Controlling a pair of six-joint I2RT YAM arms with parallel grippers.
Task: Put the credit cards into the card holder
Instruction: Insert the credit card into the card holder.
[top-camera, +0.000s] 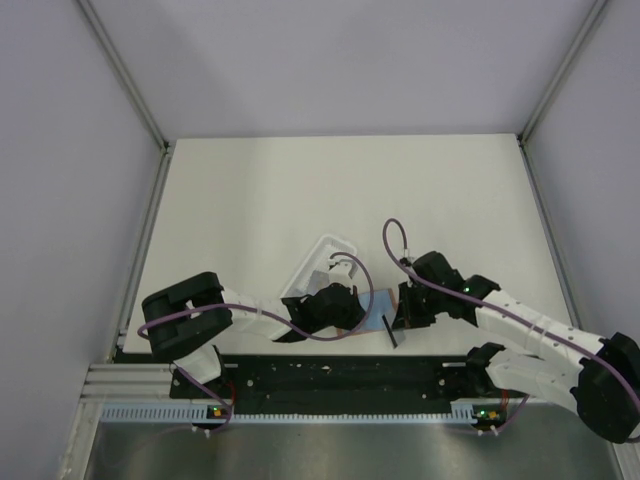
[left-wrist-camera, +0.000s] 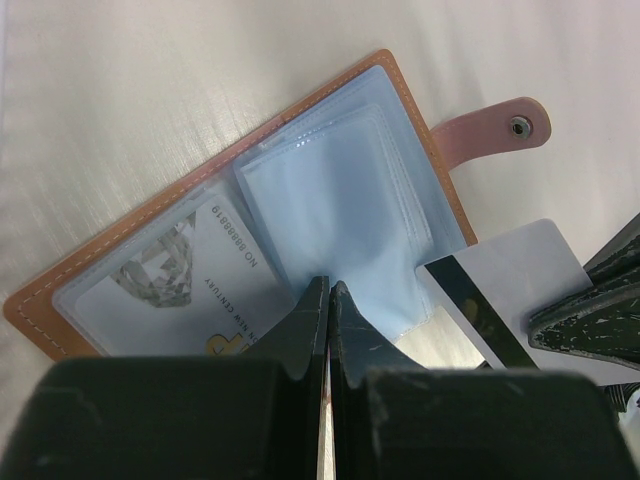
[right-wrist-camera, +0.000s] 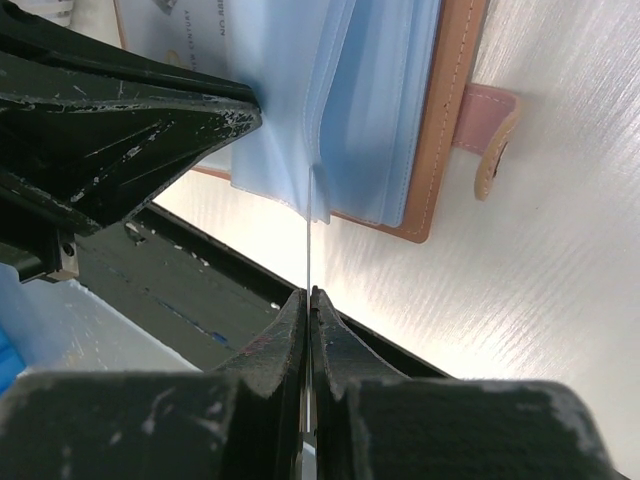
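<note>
The card holder lies open on the table, orange-brown outside with pale blue clear sleeves. One credit card sits in its left sleeve. My left gripper is shut, and its tips press on the blue sleeves. My right gripper is shut on another credit card, seen edge-on there. That card's far edge meets the blue sleeves. In the left wrist view this card is white with a dark stripe, beside the holder's right edge. From above, both grippers flank the holder.
A white plastic tray lies just behind the left gripper. The holder's pink snap strap sticks out to its side. The dark base rail runs along the table's near edge, close below the held card.
</note>
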